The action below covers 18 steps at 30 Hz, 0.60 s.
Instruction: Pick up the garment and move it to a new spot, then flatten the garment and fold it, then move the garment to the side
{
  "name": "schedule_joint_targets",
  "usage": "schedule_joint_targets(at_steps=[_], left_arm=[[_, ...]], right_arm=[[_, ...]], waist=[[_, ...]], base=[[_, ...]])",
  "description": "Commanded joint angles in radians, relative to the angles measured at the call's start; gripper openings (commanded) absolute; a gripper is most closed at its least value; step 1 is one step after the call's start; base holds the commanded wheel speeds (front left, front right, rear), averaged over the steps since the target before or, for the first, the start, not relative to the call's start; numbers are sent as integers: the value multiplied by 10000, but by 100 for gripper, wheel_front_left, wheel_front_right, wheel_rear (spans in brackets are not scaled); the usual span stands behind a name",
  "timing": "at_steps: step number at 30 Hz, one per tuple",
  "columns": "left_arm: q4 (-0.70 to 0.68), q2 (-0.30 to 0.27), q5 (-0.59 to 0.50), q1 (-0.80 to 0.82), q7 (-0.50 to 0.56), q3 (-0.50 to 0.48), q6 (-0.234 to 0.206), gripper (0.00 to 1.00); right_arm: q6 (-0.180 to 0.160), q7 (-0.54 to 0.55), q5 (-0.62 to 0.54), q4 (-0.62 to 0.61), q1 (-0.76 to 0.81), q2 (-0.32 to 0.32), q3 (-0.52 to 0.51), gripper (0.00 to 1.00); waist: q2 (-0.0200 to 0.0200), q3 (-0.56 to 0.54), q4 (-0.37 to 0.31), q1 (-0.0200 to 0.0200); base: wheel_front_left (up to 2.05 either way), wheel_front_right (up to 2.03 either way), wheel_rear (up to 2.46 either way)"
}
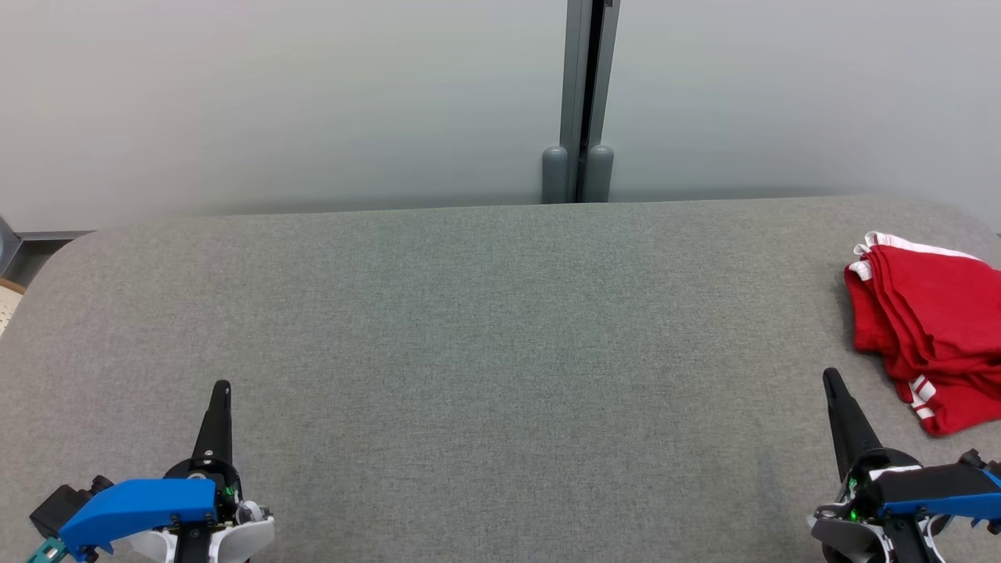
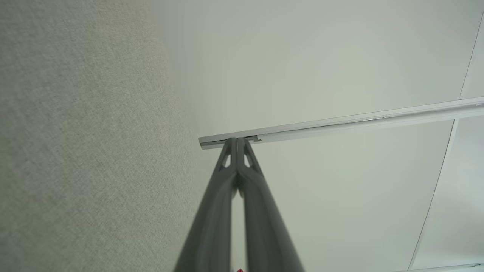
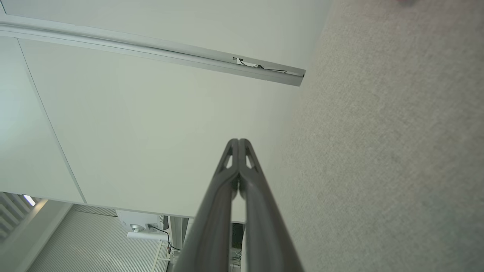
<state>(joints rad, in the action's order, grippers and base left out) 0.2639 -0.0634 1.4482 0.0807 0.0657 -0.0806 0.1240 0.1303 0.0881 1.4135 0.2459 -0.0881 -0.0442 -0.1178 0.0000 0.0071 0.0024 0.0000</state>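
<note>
Here is the head view: a wide table covered in grey woven fabric (image 1: 500, 336) with rounded corners runs across the picture, and a pale wall stands behind it. A grey vertical post (image 1: 583, 94) splits that wall into 2 panels.

The red garment with white trim (image 1: 931, 328) lies at the far right of the table in a loosely folded, layered heap. Its right side is cut off by the edge of the picture. White striped edging shows at its top left corner and again at its lower edge.

The left gripper (image 1: 222, 386) hovers at the lower left with its 2 dark fingers pressed together into 1 narrow spike. It grips nothing and is well apart from the garment. The left wrist view confirms it, with the tips touching and the grey cloth running down the left side.

The right gripper (image 1: 829, 375) sits at the lower right, also pinched closed and empty. It is near the garment's lower left corner but clear of it, with bare grey fabric between them. In the right wrist view its fingertips (image 3: 233, 151) meet in front of the pale wall, with a slim metal rail (image 3: 151, 48) crossing above them.
</note>
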Motion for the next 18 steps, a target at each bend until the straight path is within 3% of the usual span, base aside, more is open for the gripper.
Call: schedule_joint_targets(at_steps=[1,18], left_arm=[[-86,8,209,197,67,-79,78,0],[-171,105,1247,296,389,-287,97,0]], right_arm=[[7,65,269,-49,-127,-82,16,0],[7,222,1522,-28,-216,-91,36,0]], waist=[[0,-3,-2,0],[0,-28,-17,0]], base=[[0,0,0],[0,0,0]])
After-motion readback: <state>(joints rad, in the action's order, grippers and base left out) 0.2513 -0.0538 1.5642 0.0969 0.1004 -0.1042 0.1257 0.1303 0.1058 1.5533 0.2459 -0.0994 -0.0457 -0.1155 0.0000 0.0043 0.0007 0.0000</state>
